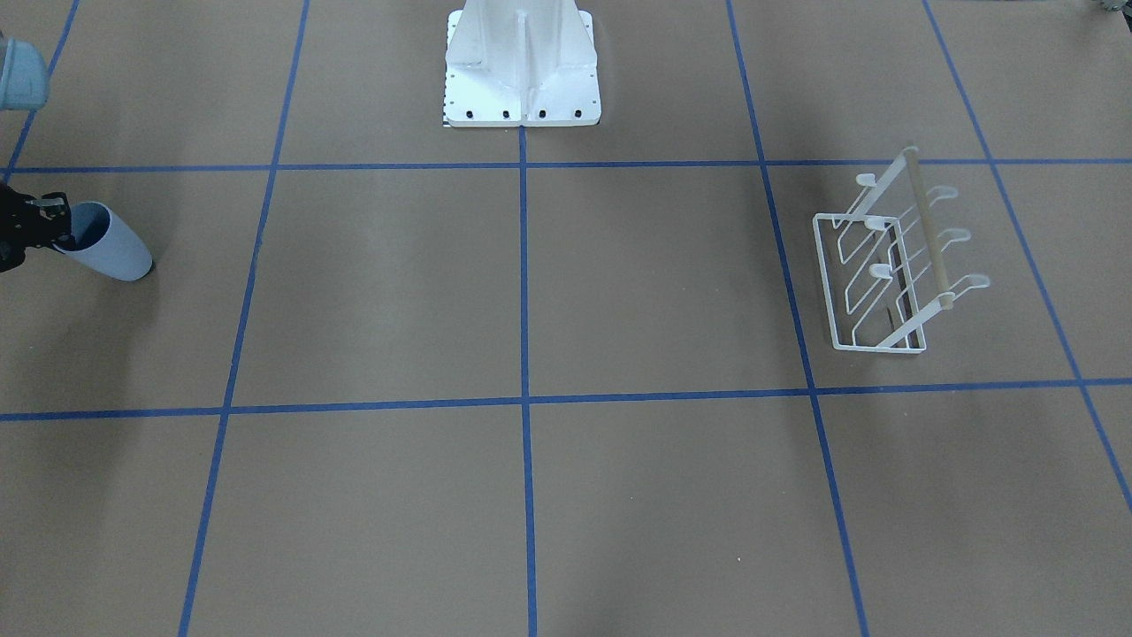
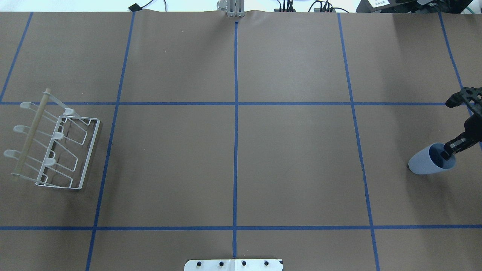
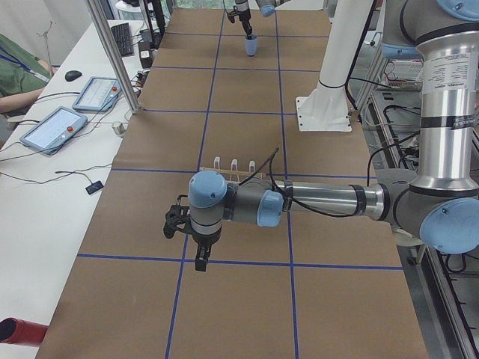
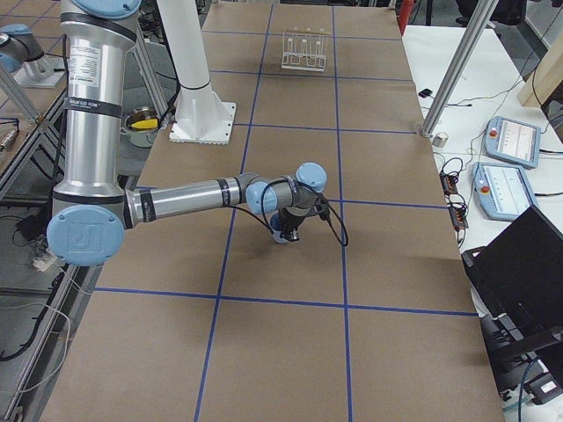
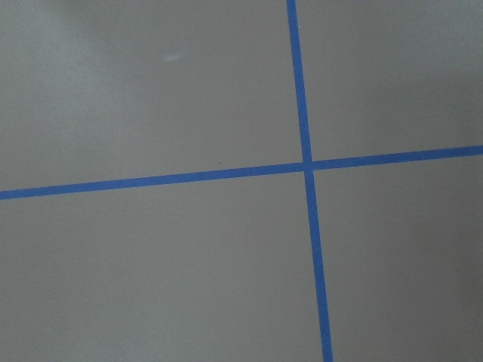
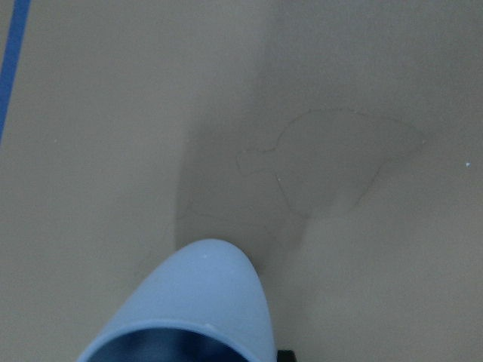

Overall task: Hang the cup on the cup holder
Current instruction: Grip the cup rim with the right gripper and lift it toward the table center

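The pale blue cup [image 2: 423, 163] stands on the table at the far right of the overhead view, and at the far left of the front view [image 1: 115, 252]. My right gripper [image 2: 449, 153] reaches down into its mouth with one finger inside the rim, shut on the wall. The right wrist view shows the cup's rim [image 6: 211, 294] just below the camera. The white wire cup holder [image 2: 32, 131] stands far off at the table's other end [image 1: 924, 234], prongs empty. My left gripper [image 3: 200, 262] hangs over bare table near the holder; I cannot tell whether it is open.
The white bolted pedestal [image 1: 522, 71] stands at the robot's side, mid-table. Blue tape lines [image 5: 306, 162] grid the brown table. Beside the table, a metal post [image 3: 112, 60] and an operators' desk with tablets [image 3: 52, 127] show in the exterior left view.
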You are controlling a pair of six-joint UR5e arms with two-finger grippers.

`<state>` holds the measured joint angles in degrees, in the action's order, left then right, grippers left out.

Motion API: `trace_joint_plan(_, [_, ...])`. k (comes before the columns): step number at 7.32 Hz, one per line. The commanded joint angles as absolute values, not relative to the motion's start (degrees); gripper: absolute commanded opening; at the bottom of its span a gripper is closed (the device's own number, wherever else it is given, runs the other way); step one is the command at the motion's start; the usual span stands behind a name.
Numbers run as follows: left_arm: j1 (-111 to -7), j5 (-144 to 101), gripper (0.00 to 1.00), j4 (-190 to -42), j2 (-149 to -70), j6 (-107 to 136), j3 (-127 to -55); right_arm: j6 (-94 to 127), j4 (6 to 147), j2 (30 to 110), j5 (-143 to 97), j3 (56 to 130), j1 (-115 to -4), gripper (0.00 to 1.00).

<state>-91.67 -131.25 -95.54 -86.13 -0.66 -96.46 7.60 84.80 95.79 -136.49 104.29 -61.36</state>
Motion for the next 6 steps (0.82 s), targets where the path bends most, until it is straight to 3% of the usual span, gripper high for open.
trace_joint_plan(1, [-91.58,-131.31,0.99,-95.54,-86.83,-0.18,-96.94,9.13,81.58,94.49,-140.24,107.74,-63.35,0.0])
trace_joint_plan(4, [-90.27,-131.22,0.99,-95.62,-92.79,0.09,-100.18,41.62,63.79,81.61,-140.45,108.55,-62.93,0.0])
trace_joint_plan(6, [-87.56,-131.57,0.99,-99.72,-95.35,12.49,-104.04,59.42,53.05,75.53,-139.84,108.19,-61.09,0.0])
